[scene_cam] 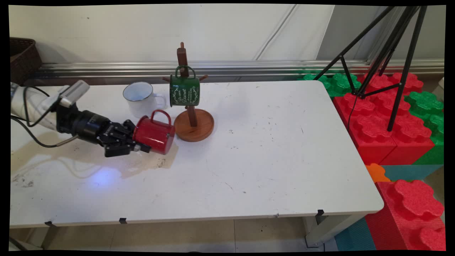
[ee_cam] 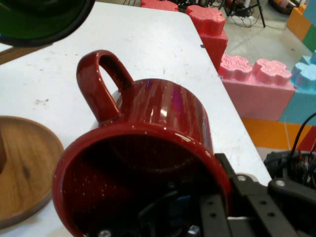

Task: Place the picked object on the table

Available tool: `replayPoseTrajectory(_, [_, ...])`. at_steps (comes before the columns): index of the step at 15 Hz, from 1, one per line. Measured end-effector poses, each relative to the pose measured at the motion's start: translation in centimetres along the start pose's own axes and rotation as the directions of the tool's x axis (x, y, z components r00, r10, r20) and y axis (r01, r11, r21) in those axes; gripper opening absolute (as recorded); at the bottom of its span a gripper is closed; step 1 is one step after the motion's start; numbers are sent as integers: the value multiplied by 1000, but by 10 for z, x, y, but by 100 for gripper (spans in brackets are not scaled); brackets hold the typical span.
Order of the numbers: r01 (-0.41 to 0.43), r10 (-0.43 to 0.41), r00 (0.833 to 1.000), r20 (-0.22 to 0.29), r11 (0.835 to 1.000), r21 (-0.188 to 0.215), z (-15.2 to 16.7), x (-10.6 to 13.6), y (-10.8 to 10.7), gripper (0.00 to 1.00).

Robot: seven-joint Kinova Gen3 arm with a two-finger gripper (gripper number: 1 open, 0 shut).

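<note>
The tool point(scene_cam: 140, 146) pinches the red mug point(scene_cam: 155, 134) by its rim, one finger inside. The mug lies sideways, handle up, base toward the wooden mug tree point(scene_cam: 192, 117) just beside it.

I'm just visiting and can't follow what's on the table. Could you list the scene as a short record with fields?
gripper: shut on the red mug's rim, one finger inside
red mug: held on its side, handle up, beside the stand's base
stand: wooden, round base, upright post
green mug: hanging on the stand
white mug: upright on the table, behind the red mug
table: white
</note>
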Motion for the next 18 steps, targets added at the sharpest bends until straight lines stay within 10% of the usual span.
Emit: replayPoseTrajectory(18, [-166,143,967,209,981,97,-95,21,13,0])
